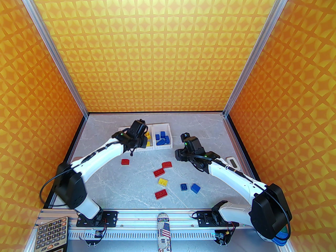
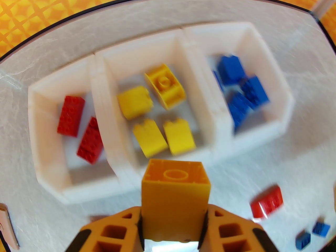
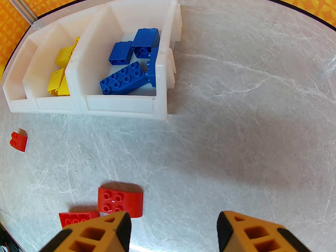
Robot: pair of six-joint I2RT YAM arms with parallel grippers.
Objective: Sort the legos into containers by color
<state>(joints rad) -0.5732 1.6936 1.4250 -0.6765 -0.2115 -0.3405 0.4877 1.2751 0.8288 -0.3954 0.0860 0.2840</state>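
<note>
Three joined white containers (image 1: 160,148) stand at the back of the table. In the left wrist view the left one (image 2: 47,151) holds two red legos (image 2: 71,115), the middle one several yellow legos (image 2: 149,138), the right one several blue legos (image 2: 239,98). My left gripper (image 2: 173,227) is shut on a yellow lego (image 2: 175,193), held above the front wall of the middle container. My right gripper (image 3: 173,230) is open with nothing in it, above bare table right of a red arch lego (image 3: 120,202) and a red brick (image 3: 77,217).
Loose legos lie mid-table: red ones (image 1: 125,162) (image 1: 167,164) (image 1: 158,172) (image 1: 161,193), a yellow one (image 1: 163,182), two blue ones (image 1: 184,187) (image 1: 195,188). A small white device (image 1: 232,163) lies at the right edge. A calculator (image 1: 51,234) sits at the near left.
</note>
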